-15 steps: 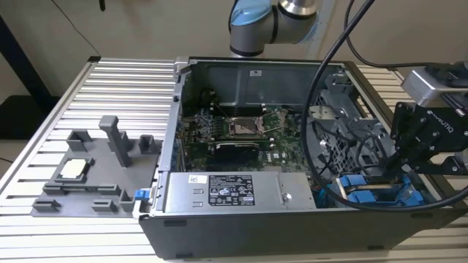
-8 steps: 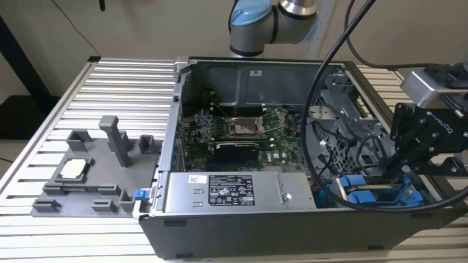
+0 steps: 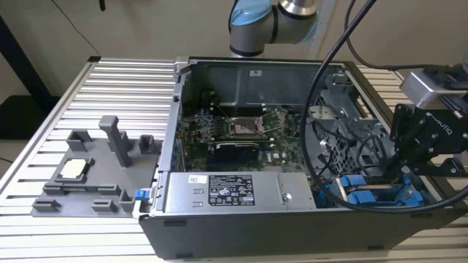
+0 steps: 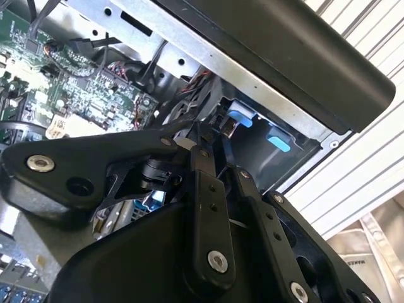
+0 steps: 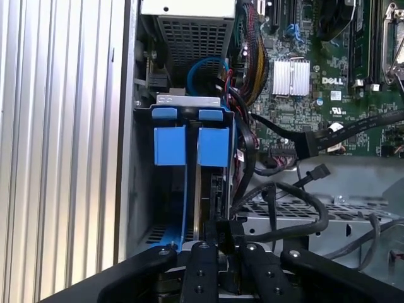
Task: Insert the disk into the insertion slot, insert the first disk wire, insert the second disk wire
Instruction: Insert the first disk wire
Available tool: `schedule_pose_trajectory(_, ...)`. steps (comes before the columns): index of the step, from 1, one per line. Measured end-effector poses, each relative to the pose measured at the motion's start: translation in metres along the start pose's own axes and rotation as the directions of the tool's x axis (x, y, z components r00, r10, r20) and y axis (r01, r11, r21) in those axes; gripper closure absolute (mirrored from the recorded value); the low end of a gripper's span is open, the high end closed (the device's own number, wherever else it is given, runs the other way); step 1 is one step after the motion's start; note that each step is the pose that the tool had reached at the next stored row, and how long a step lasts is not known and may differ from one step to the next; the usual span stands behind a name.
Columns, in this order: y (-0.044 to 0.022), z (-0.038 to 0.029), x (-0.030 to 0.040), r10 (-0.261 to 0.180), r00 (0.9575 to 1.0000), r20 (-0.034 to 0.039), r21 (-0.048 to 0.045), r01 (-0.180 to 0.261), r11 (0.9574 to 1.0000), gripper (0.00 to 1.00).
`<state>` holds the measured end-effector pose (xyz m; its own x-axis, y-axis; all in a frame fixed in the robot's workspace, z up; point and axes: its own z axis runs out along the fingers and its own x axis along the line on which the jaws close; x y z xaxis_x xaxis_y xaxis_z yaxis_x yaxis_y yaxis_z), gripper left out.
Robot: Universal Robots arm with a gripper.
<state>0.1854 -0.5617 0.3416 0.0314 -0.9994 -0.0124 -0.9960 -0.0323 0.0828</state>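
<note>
Wrist tipped steeply downward, the grey robot arm with pale blue joint caps (image 3: pixel 274 22) shows a joint at twelve o'clock in the exterior view. Its black jaws hang at four o'clock, inside the open black tower computer case (image 3: pixel 241 230). The case lies on a ribbed aluminium bench (image 3: pixel 124 76). A grey moulded fixture tray (image 3: pixel 80 192) sits at nine o'clock, well apart from the arm.

In the first wrist view the jaws point along the narrow grey sheet-metal insertion slot (image 5: pixel 144 183). The disk, of which the bright blue plastic carrier (image 5: pixel 213 146) shows, sits seated there in line with the jaws. A second blue-tabbed carrier (image 5: pixel 170 145) stands just beside it in the same cage.

The jaws are drawn narrow, tips nearly together. They may be pinching a small dark plug, though the black linkage hides that spot. Looping black cables (image 5: pixel 297 202) lie near the jaws, and the green motherboard (image 5: pixel 328 95) lies beyond.
</note>
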Motion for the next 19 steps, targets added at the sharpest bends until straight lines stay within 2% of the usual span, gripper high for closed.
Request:
schedule_pose_trajectory(6,-0.0002,0.0021,0.0001,0.004,1.0,-0.0025,-0.0001,-0.004,1.0,0.81)
schedule_pose_trajectory(8,-0.0003,0.0036,0.0001,0.004,1.0,-0.0005,0.0001,-0.004,1.0,0.81)
schedule_pose_trajectory(12,-0.0003,0.0034,0.0,0.005,1.0,-0.0021,0.0,-0.005,1.0,0.81)
schedule_pose_trajectory(19,-0.0007,0.0079,0.0001,0.006,1.0,-0.0022,0.0,-0.006,1.0,0.81)
